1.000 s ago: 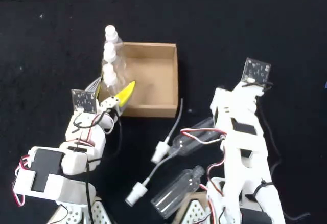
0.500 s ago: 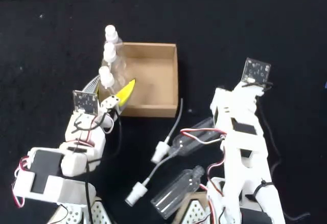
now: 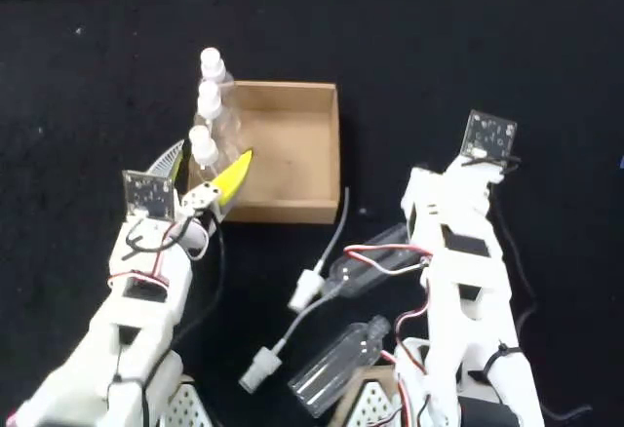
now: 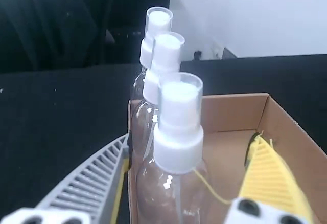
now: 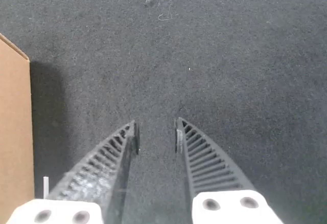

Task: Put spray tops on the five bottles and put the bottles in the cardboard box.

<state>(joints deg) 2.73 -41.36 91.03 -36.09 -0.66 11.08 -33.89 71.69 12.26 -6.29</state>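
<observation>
Three clear bottles with white spray tops stand in a row along the left wall of the cardboard box (image 3: 292, 154): the far one (image 3: 211, 60), the middle one (image 3: 208, 103) and the near one (image 3: 201, 142) (image 4: 173, 127). My left gripper (image 3: 213, 156) (image 4: 190, 139) is open, its grey finger outside the box wall and its yellow finger inside, either side of the near bottle without gripping it. Two more clear bottles (image 3: 375, 261) (image 3: 341, 361) lie on the table in front of the box, with two loose spray tops to their left. My right gripper (image 5: 156, 127) is mostly shut over bare black cloth.
Black cloth covers the table (image 3: 97, 86). The right arm (image 3: 458, 252) stretches over the table right of the lying bottles. The box's edge (image 5: 13, 111) is close beside the right gripper. A thin dip tube (image 3: 336, 227) curves from the box's front corner.
My left arm has shifted a little to the left and its rear joints have stretched out; the fingers still stand around the near bottle. The right arm and the lying bottles have not moved.
</observation>
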